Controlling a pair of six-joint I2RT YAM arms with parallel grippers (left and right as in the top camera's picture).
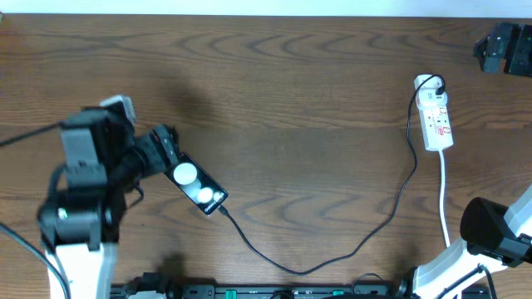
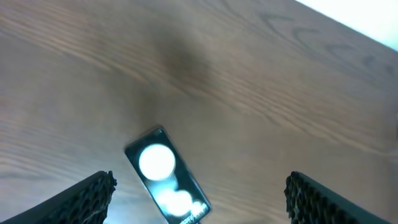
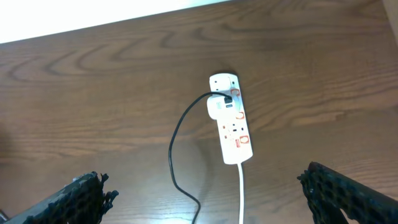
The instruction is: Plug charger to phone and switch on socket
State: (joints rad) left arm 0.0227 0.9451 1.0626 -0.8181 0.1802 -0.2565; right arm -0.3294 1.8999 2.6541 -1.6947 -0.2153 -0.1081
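Phone (image 2: 166, 177) is lying flat on the wooden surface (image 1: 291, 100), screen up with two round light reflections on the glass. In the left wrist view it's right in the gap between the left fingers (image 2: 81, 202). They're spread wide apart, and neither one is touching it. It sits a bit closer to the finger on the left of that picture, and it's angled diagonally to both.

The charger (image 1: 303, 272) looks like it meets the end of the phone that points away from the left fingers in the overhead view. Honestly I can't tell whether the tip is fully seated or just touching. From there the thin black cable loops across the surface to the socket (image 3: 231, 121), where it goes into a white adapter (image 3: 217, 106) plugged in near the strip's far end.

Right fingers (image 3: 348, 196) are wide apart too, holding nothing. The socket lies out ahead of them, roughly centred between the two and well apart from either. Its white cord (image 3: 241, 193) runs back toward the gap between them. There are red marks on the strip, but I can't tell the switch position.
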